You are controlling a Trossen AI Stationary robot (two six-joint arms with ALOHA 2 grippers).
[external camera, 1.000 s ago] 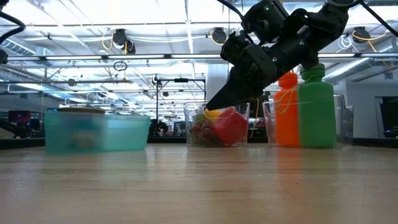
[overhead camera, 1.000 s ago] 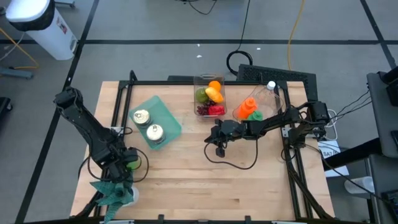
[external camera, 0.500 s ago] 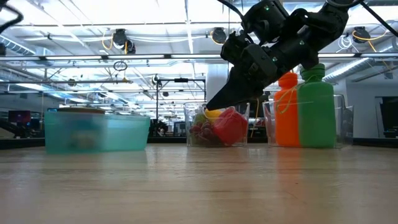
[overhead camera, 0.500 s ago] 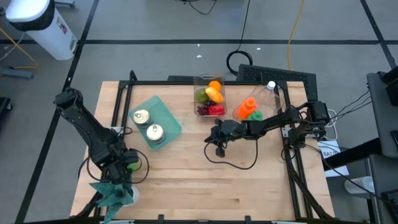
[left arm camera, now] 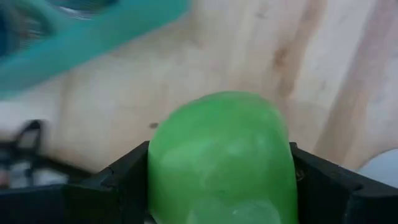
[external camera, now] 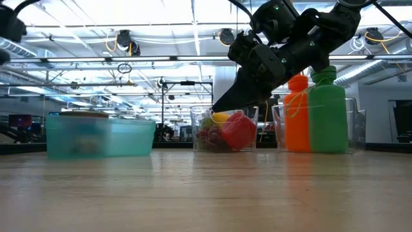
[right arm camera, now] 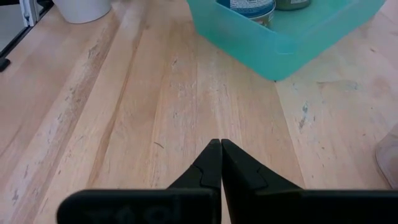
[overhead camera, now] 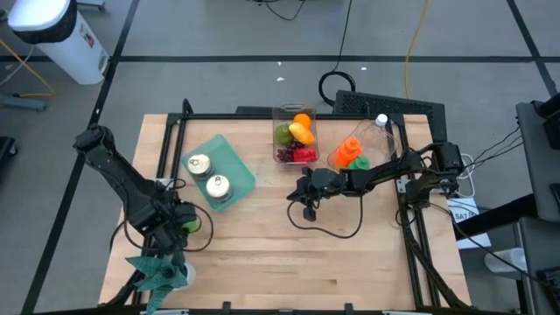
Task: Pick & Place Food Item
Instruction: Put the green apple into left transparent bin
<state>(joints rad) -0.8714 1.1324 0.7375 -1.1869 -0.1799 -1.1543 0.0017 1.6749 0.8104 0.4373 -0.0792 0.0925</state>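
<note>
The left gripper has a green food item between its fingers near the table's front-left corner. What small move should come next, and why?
Probably a short carry toward the teal bin. The left gripper holds the green food item between its fingers, just short of the bin, which holds two cans. The right gripper waits shut at mid-table, out of that path.

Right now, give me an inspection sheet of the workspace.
Surface: pale wooden table, bare in the middle.
Job's things: round green food item gripped in left tool; teal plastic tray holding two tins.
Clutter: clear box of mixed fruit; clear bin with orange and green bottles.
Grippers: left tool part open around green item; right tool shut, empty, above the table.
Cables: black cable loop behind table.
Surroundings: white bin on floor.
</note>
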